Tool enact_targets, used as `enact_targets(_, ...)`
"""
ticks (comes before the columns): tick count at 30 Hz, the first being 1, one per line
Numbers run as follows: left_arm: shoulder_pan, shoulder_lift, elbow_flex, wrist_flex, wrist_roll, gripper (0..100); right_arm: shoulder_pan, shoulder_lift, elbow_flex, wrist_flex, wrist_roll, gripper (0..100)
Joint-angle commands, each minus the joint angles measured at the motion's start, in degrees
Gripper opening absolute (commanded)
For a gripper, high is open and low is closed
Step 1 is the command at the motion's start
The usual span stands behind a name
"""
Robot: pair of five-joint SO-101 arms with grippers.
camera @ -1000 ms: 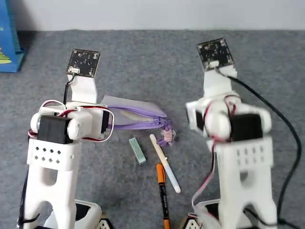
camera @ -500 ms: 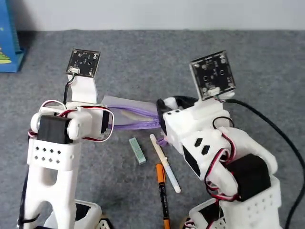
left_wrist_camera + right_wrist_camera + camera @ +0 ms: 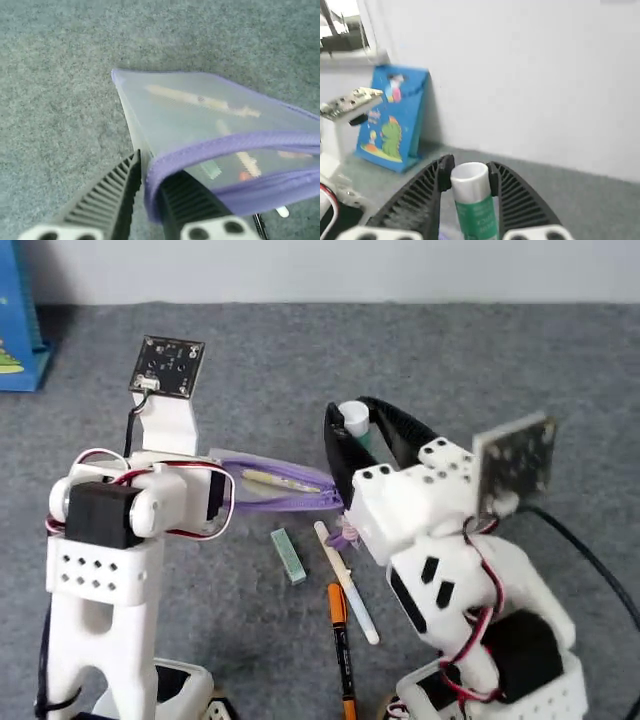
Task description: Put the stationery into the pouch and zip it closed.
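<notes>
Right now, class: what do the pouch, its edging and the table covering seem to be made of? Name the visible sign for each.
Pouch: soft frosted plastic, probably; a pen shows through it. Edging: purple woven fabric tape, matte. Table covering: grey felt or short carpet, judging by its fuzzy, speckled nap.

On your grey carpet (image 3: pixel 300 360) lay an eraser (image 3: pixel 289 555), a white pen (image 3: pixel 358 608), an orange pen (image 3: pixel 343 650) and a blue box (image 3: pixel 15 330).
</notes>
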Motion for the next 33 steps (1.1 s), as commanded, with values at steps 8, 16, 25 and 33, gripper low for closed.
enact_targets(8, 0.35, -0.09, -3.56, 0.00, 1.76, 1, -10.24, -13.05, 23.38, -33.19, -0.09, 0.8)
enact_targets(16, 0.35, -0.09, -3.47, 0.26, 1.76, 1, -10.68, -13.05, 34.64, -48.66, -0.18, 0.8)
enact_targets(25, 0.35, -0.09, -3.38, 0.35, 1.76, 1, -13.05, -13.05, 38.59, -49.54, -0.62, 0.8)
enact_targets(33, 0.44, -0.26, -1.63, 0.00, 1.76, 1, -9.71, -7.96, 43.52, -60.97, -0.09, 0.8)
